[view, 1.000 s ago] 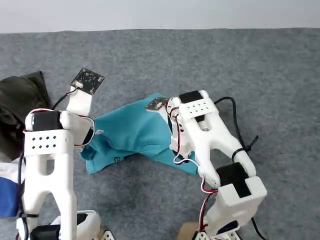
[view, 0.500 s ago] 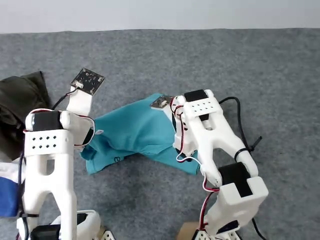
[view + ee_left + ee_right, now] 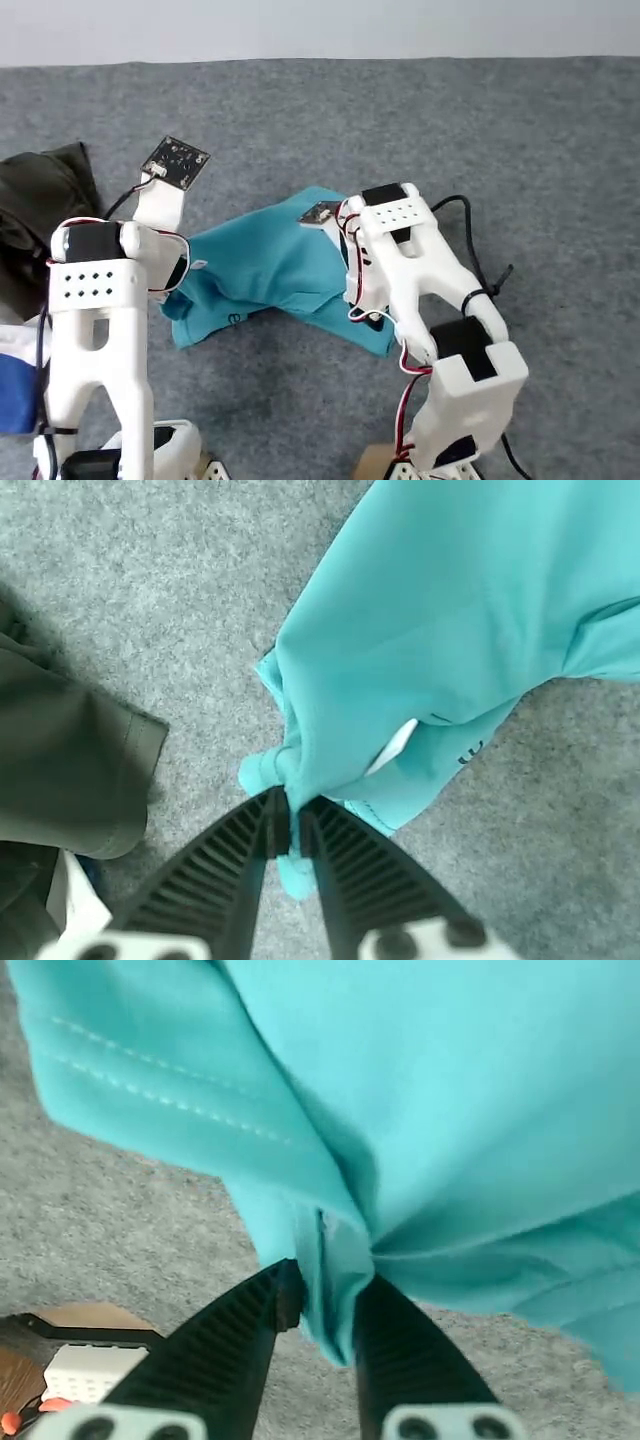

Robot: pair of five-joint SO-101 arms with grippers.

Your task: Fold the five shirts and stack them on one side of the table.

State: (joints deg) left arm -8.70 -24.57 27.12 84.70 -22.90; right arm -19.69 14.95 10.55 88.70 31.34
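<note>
Teal shirt (image 3: 270, 265): crumpled at mid-table on the grey felt, stretched between the two arms, with folds running across it.
Left gripper (image 3: 290, 805): clamped on a bunched corner at the shirt's left end, the jaws nearly together with fabric pinched between them.
Right gripper (image 3: 328, 1290): fingers closed on a thick fold at the shirt's right side near the stitched hem, cloth filling the gap.
Left arm (image 3: 95, 300): stands at the shirt's left end.
Right arm (image 3: 420, 270): leans over the shirt's right end.
Dark olive garment (image 3: 35, 215): heaped at the table's left edge, near the shirt but apart from it.
White-and-blue cloth (image 3: 15, 380): at the lower left corner, beside the left arm.
Grey felt (image 3: 500, 130): covers the table.
</note>
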